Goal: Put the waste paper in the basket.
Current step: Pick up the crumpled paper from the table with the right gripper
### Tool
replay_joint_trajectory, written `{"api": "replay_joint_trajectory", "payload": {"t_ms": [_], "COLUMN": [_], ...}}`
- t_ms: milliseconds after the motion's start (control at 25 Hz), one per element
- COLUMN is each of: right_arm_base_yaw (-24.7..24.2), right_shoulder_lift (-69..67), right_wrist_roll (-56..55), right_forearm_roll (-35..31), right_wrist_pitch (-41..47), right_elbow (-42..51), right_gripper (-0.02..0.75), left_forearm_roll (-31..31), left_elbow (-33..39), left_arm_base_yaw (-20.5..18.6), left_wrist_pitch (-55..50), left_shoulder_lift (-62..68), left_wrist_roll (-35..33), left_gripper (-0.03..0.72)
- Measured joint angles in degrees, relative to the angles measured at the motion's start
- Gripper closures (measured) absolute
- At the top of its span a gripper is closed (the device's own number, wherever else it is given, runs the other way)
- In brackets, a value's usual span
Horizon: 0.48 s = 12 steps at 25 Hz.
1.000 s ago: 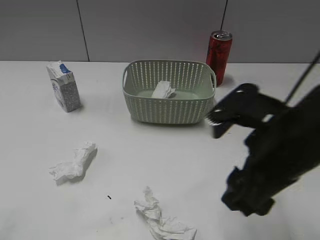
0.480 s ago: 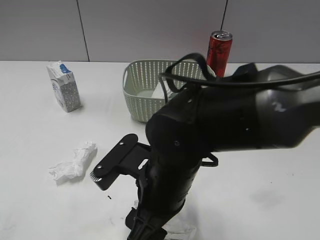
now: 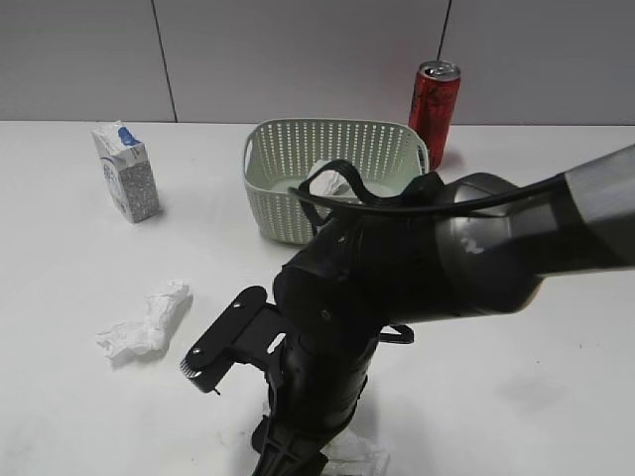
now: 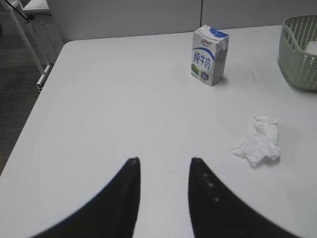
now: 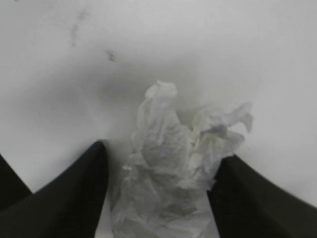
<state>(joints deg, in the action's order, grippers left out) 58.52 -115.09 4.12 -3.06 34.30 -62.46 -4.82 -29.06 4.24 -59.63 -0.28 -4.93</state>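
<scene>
Your right pincer (image 5: 158,163) spread, fingers flanking waste paper (image 5: 173,168) on table (image 3: 79,416). Rolled wad (image 3: 149,322) left of it; milk carton (image 3: 127,171), green basket (image 3: 298,213), red can (image 3: 435,97) beyond. Right arm (image 3: 397,268) bent low, blocking view. Left pincer (image 4: 162,171) apart, empty.

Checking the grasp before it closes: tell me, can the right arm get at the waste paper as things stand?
Probably yes. In the right wrist view the waste paper lies on the table between the right gripper's open jaws, one on each side, with nothing else between them.
</scene>
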Motion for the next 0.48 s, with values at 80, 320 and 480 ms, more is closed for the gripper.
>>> {"api": "replay_joint_trajectory", "payload": {"t_ms": [80, 320, 480], "right_arm_base_yaw": [0.00, 0.00, -0.08], "right_shoulder_lift": [-0.18, -0.91, 0.43], "right_wrist_roll": [-0.13, -1.11, -1.27], "right_forearm_roll": [0.86, 1.08, 1.14], "right_wrist_pitch": [-0.04, 0.63, 1.63], "right_elbow": [-0.24, -2.33, -7.62], "right_gripper": [0.317, 0.661, 0.729], "left_forearm_roll": [0.00, 0.00, 0.00], "left_elbow": [0.00, 0.00, 0.00], "left_arm_base_yaw": [0.00, 0.00, 0.00], "left_wrist_pitch": [0.00, 0.00, 0.00], "left_shoulder_lift": [0.00, 0.00, 0.00], "left_wrist_roll": [0.00, 0.00, 0.00], "left_gripper": [0.449, 0.449, 0.449]}}
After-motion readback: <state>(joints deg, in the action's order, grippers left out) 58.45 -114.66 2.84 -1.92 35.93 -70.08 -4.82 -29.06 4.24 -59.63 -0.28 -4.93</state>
